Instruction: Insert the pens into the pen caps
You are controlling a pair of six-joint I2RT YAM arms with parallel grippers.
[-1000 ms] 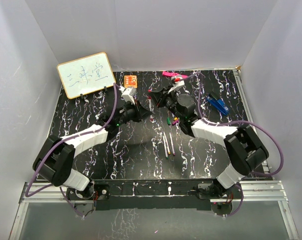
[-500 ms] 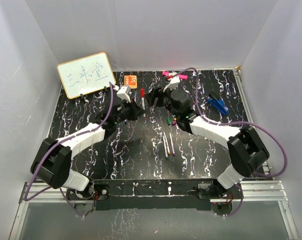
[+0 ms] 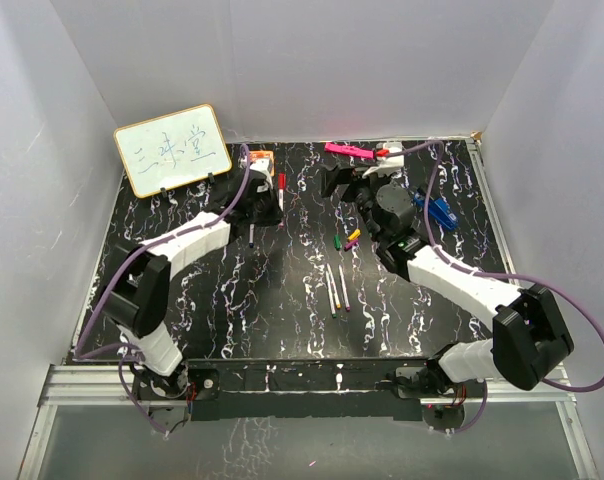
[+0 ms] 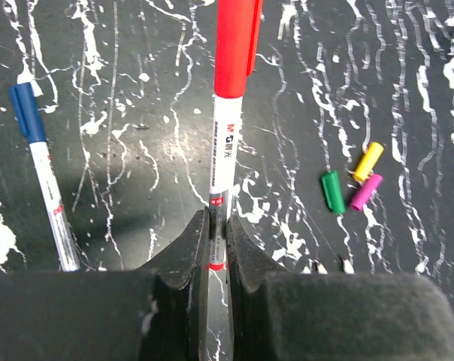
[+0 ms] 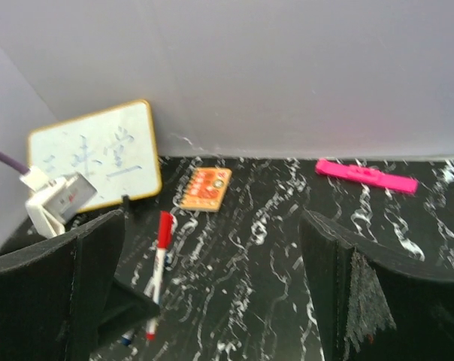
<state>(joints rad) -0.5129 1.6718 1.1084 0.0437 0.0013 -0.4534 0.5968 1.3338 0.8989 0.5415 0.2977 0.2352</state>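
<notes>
Pen with red cap fitted [image 4: 223,150], the red-capped pen, is pinched at its tail end between the fingers of the left gripper [image 4: 218,226], which are pressed together on the white barrel. The pen sits over the back-left of the table, near the orange card [image 3: 261,160]; whether it touches the surface cannot be told. A blue-capped pen [image 4: 46,188] lies on the table just beside it. Three bare pens [image 3: 334,290] lie side by side at mid-table. Just beyond them are the green cap [image 4: 332,192], yellow cap [image 4: 368,160] and purple cap [image 4: 366,192], clustered and loose. The right gripper [image 5: 212,256] is spread wide and holds nothing. Judged progress: two of five pens capped, three pairings left.
</notes>
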